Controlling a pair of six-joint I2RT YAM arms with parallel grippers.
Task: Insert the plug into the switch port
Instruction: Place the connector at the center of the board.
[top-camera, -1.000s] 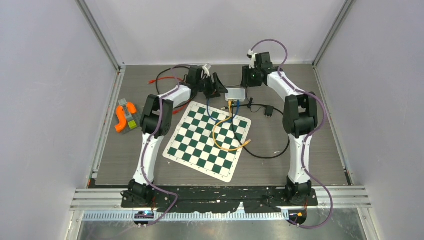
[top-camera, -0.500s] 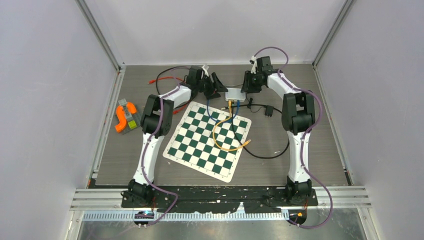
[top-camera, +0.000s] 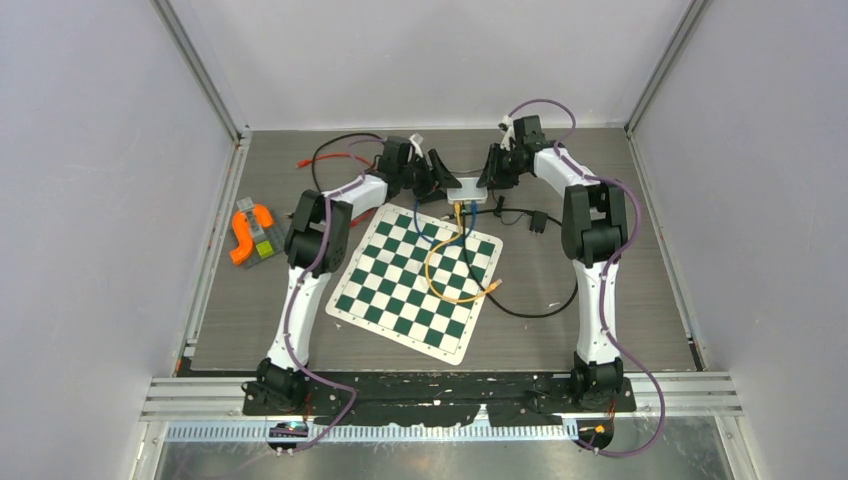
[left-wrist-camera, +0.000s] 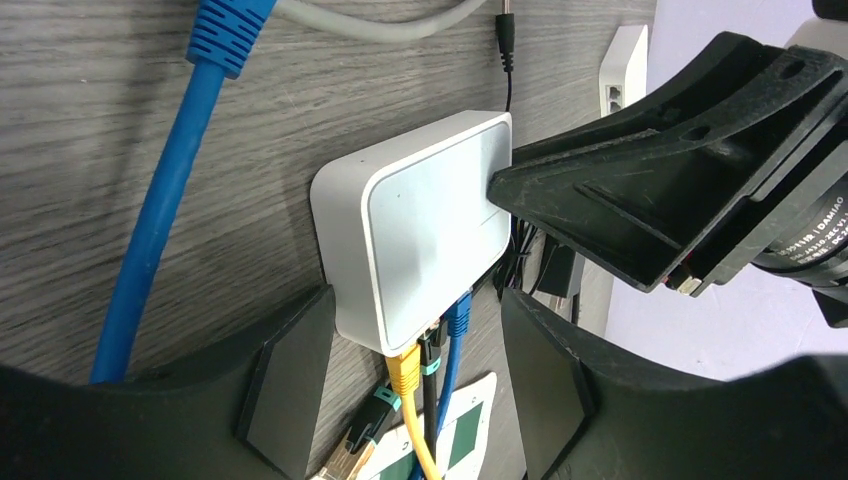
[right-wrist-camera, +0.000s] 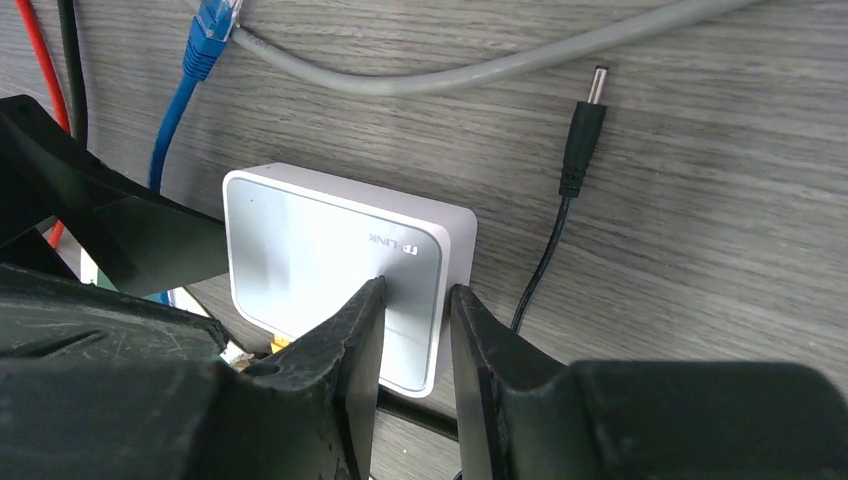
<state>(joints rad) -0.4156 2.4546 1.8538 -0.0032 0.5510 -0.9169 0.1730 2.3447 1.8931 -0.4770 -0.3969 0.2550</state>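
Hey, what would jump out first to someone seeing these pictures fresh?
The green-and-white checkered mat in the middle, with a yellow cable looping across it. Just beyond, the left pincer and right pincer flank a small white switch. An orange part lies far left.

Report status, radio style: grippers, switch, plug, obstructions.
Left gripper open, straddling switch, empty. Right gripper closing on switch's right end, edge between fingers. Black barrel plug and blue plug loose beyond switch. Grey cable lies beside them.

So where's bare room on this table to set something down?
Bare wood right of the right arm to the table edge, and the far-left corner behind the orange part. Crowded around the switch: left claw, right claw, cables, and the chessboard in front.
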